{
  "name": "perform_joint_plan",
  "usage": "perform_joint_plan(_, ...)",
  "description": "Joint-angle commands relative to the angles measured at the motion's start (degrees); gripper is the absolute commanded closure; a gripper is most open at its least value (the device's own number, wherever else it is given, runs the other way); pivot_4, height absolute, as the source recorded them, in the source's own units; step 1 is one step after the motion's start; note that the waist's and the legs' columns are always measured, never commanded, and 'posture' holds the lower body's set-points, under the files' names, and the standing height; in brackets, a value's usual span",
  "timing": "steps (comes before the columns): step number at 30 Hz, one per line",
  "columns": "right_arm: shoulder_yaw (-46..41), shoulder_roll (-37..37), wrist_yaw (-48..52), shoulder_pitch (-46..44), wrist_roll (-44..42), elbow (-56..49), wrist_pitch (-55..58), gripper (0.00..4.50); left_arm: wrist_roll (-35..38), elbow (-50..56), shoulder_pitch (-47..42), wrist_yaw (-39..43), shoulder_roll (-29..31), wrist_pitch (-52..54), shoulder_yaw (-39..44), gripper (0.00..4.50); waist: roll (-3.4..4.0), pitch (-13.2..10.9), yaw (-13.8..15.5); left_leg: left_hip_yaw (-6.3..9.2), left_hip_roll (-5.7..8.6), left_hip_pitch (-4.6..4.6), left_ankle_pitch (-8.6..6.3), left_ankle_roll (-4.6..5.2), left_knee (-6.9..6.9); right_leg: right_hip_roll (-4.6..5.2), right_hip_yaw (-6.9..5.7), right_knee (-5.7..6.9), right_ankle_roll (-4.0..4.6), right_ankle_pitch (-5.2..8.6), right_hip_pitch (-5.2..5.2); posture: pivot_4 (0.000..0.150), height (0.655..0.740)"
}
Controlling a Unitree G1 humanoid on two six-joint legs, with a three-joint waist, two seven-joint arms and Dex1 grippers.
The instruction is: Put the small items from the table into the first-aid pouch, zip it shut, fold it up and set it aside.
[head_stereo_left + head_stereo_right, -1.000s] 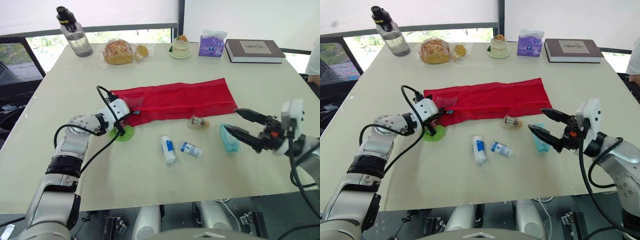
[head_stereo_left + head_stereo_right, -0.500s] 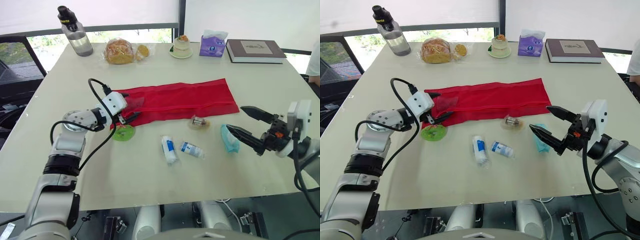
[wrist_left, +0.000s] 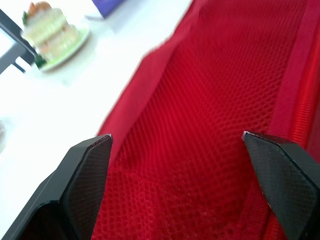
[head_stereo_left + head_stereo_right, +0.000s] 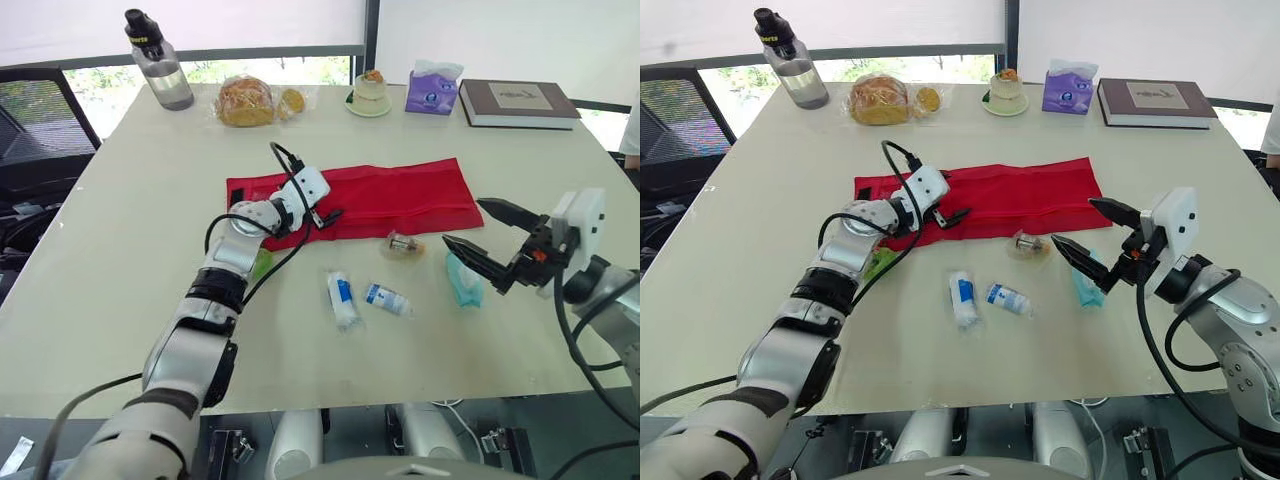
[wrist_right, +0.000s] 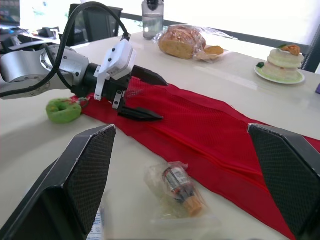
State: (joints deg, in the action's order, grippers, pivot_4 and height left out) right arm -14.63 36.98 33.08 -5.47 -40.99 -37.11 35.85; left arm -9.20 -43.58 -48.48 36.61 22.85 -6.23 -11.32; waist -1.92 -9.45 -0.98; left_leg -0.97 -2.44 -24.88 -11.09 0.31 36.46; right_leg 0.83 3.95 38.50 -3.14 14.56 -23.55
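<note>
The left jaws are spread wide, with nothing between them, and are held low over the left part of the pouch (image 4: 400, 195). Whether the lower jaw touches the red mesh cannot be told. The pouch is laid flat and unfolded on the table (image 4: 130, 260), stretching from the left jaws toward the right jaws. The right jaws are likewise spread and empty, raised above the table and pointed toward the left jaws. A teal pack (image 4: 463, 282) is seen on the table just beneath their lower jaw. Between the two pairs of jaws, just beside the pouch's near edge, a packet (image 4: 403, 244) is lying. Nearer the robot, a tube (image 4: 340, 299) and a vial (image 4: 384, 298) are set side by side. A green ring (image 4: 262, 263) is partly hidden behind the left arm (image 4: 235, 240), nearer the robot than the left jaws. Well beyond both jaws, along the far edge, a bottle (image 4: 158, 72), bread (image 4: 245, 100), cake (image 4: 372, 93), tissue box (image 4: 432, 90) and book (image 4: 520, 102) are lined up.
</note>
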Motion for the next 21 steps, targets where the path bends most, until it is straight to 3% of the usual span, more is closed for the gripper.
perform_joint_plan(1,-1.37,0.48,-0.84,-0.05,0.17,-2.16,-1.26,0.00,-1.97,-3.28,-2.31,-1.71,-0.48,-2.99,-0.84,0.07,-0.01,0.00,0.13,0.02,0.00,-0.01,0.00,0.00,0.00,0.00,-0.01,0.00,0.02,-0.01,0.00,0.150,0.7400)
perform_joint_plan(13,-1.13,0.34,-2.22,1.00,0.86,-2.82,-1.88,0.00,2.38,4.36,-0.23,7.02,-2.03,-2.21,-0.28,0.07,-0.01,0.00,0.17,0.01,0.01,-0.02,0.00,0.00,0.01,0.02,0.00,0.02,0.04,-0.02,0.01,0.150,0.7400)
perform_joint_plan(21,-0.38,0.14,-2.26,0.31,1.52,-2.37,-2.41,0.00,-3.38,-0.17,-3.35,2.80,-2.03,-4.36,-3.04,0.07,-0.01,-0.01,0.18,0.02,0.02,0.01,0.00,0.00,0.05,0.00,0.00,0.08,0.01,-0.01,0.01,0.150,0.7400)
